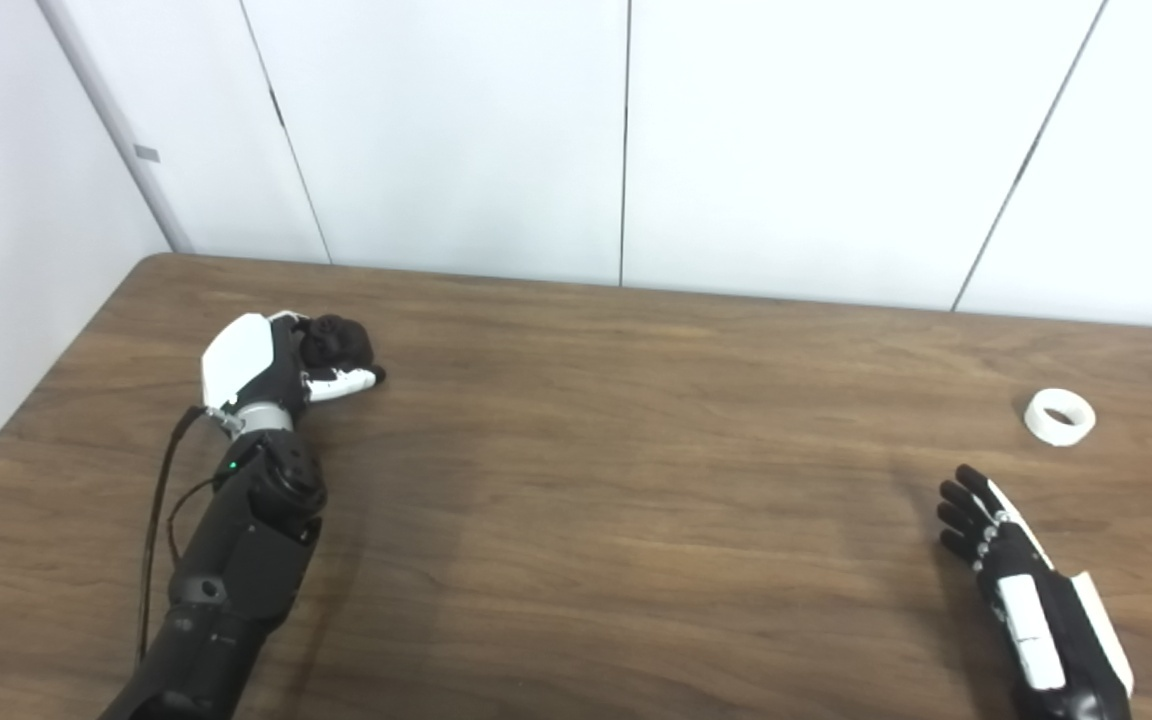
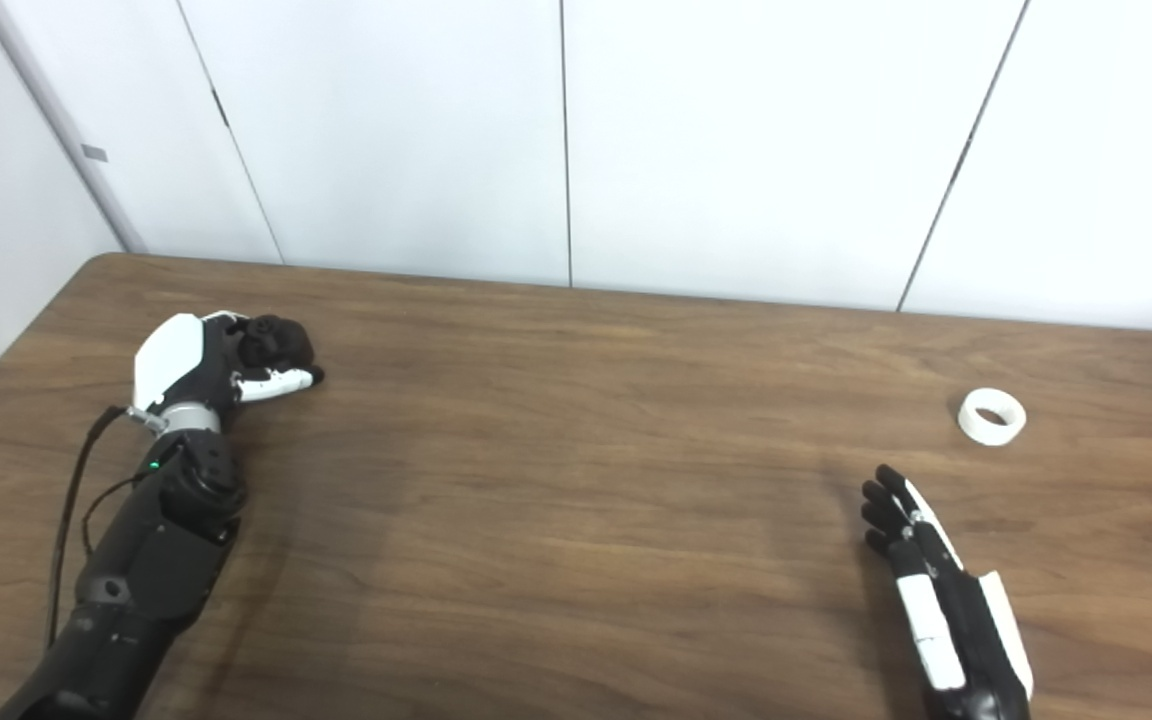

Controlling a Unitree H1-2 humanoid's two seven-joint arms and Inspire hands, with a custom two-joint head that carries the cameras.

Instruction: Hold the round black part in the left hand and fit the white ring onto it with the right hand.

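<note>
At the far left of the wooden table (image 1: 576,500), my left hand (image 1: 281,365) is shut on the round black part (image 1: 336,342). Its fingers curl over the part and its thumb lies in front, but the part still shows clearly. The white ring (image 1: 1060,416) lies flat on the table at the far right, on its own. My right hand (image 1: 996,540) is open below and to the left of the ring, fingers stretched toward the wall. It holds nothing and stands well apart from the ring.
White wall panels (image 1: 626,140) rise behind the table's back edge. The table's left edge (image 1: 26,410) runs close beside my left arm. A black cable (image 1: 158,500) hangs along that forearm.
</note>
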